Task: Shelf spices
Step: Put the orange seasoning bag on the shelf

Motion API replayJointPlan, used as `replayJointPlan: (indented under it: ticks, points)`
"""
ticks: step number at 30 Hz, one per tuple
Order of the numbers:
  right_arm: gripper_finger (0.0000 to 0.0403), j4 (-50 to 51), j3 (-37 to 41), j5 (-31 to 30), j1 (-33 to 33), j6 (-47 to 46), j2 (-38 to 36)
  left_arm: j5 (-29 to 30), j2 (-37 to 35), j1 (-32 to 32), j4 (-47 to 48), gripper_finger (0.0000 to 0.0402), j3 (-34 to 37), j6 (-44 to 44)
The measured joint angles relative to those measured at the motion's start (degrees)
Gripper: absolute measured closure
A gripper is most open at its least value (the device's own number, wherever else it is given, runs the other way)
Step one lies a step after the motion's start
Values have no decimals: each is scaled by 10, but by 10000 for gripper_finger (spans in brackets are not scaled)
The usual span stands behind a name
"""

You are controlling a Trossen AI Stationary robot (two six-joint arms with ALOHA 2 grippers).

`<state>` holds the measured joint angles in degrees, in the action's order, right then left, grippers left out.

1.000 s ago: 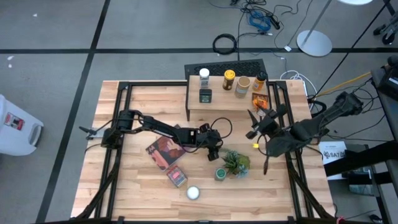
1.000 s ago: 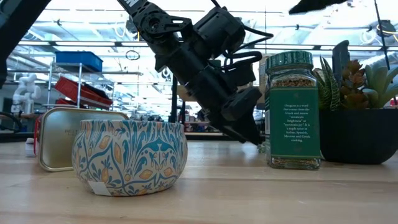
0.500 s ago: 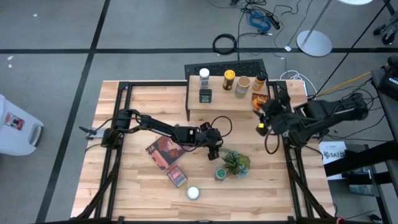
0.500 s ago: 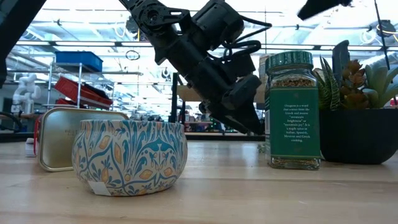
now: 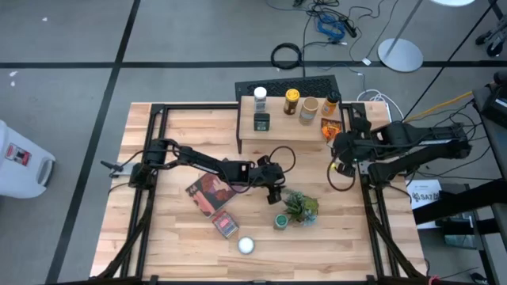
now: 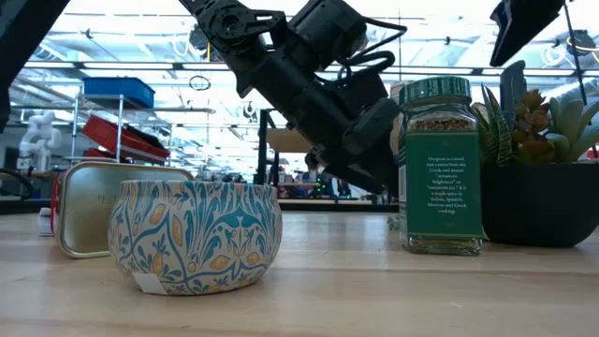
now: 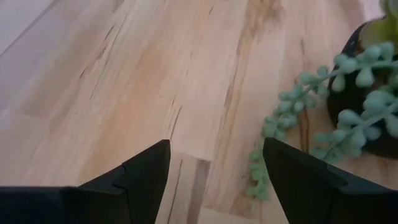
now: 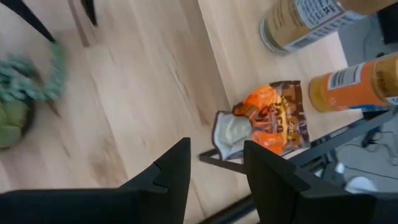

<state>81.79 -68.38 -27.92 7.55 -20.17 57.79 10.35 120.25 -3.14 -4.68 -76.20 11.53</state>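
The shelf (image 5: 289,131) stands at the table's far edge. On it are a white-topped jar (image 5: 260,96), a dark tin (image 5: 261,121), a yellow-topped jar (image 5: 292,99), a tan jar (image 5: 309,109), an orange bottle (image 5: 331,103) and a flat orange packet (image 8: 267,124). On the table stand a green-topped jar (image 6: 440,168), a red tin (image 5: 225,225) and a patterned round tin (image 6: 195,234). My left gripper (image 7: 214,168) is open just above the table beside the plant (image 5: 299,206). My right gripper (image 8: 217,168) hangs open above the shelf's right end, near the packet.
A maroon book (image 5: 210,192) lies under my left arm. A metal tin (image 6: 89,201) stands behind the patterned one. The plant's trailing stems (image 7: 292,118) lie on the wood in front of my left fingers. The table's left half holds the book and the red tin.
My right arm has swung toward the table's far edge and the shelf's right end, sinking, and its wrist has turned so that the gripper tips down over the orange packet.
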Motion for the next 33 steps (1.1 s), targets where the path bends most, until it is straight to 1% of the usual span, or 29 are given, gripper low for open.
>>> replayJointPlan:
  ticks: [5,8,12,22,27,30,33]
  points:
    - [266,-13,33,2,-36,48,2,-10,0,0,-9,133,0,0]
    - [266,-44,60,14,-58,81,2,-12,0,0,-8,133,0,0]
    - [266,-87,86,9,-81,124,2,-12,0,0,-8,133,0,1]
    - [266,-113,108,12,-167,195,2,-22,0,0,-6,133,0,0]
    - [266,-148,108,52,-188,222,2,-25,0,0,-6,133,0,-1]
    - [266,-143,108,66,-192,218,2,-31,0,-1,-4,133,0,-3]
    - [266,-122,98,94,-191,200,0,-39,-1,-2,4,133,0,-3]
